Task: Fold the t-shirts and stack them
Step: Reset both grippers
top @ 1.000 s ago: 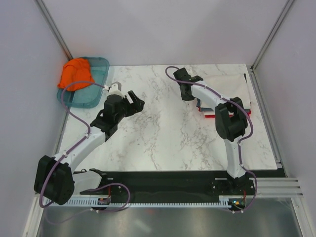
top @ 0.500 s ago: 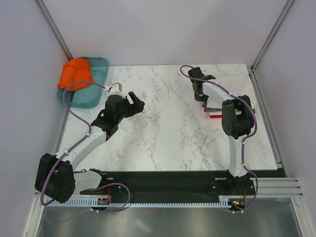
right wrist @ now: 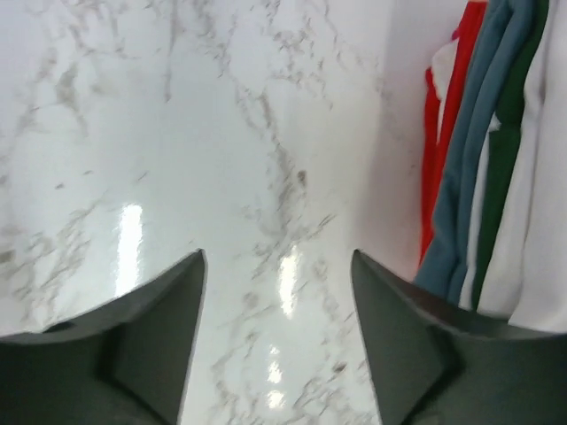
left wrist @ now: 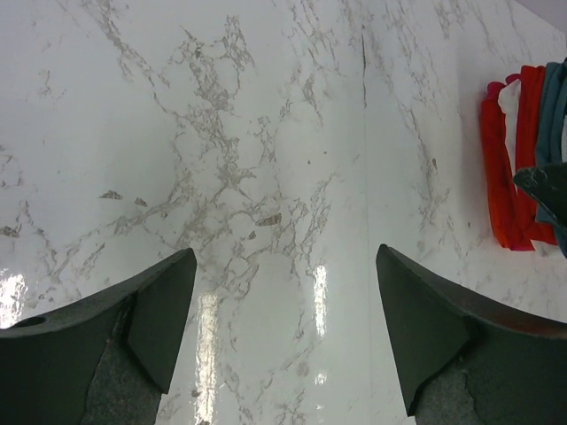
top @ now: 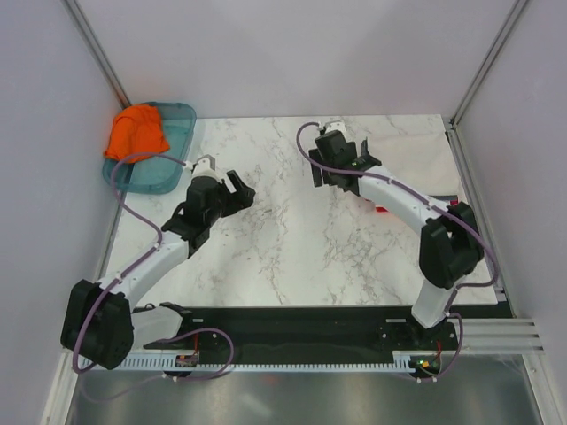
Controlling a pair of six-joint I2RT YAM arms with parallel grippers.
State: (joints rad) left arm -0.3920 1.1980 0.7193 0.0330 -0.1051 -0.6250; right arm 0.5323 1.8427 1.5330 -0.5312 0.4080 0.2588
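T-shirts [right wrist: 496, 177] stacked flat at far right, layered fold edges facing left, left gripper [left wrist: 283, 328] and right gripper [right wrist: 279, 328] spread, empty

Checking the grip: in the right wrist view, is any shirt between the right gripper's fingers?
No, the right gripper stands open over the marble table, the folded t-shirts lying off to one side.

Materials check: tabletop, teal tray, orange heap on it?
Tabletop: likely glossy laminate or stone, white marble pattern; lamp glare shows in both wrist views. Tray: probably translucent teal plastic, smooth, see-through at the rim. Orange t-shirt: soft matte cloth, crumpled into folds.
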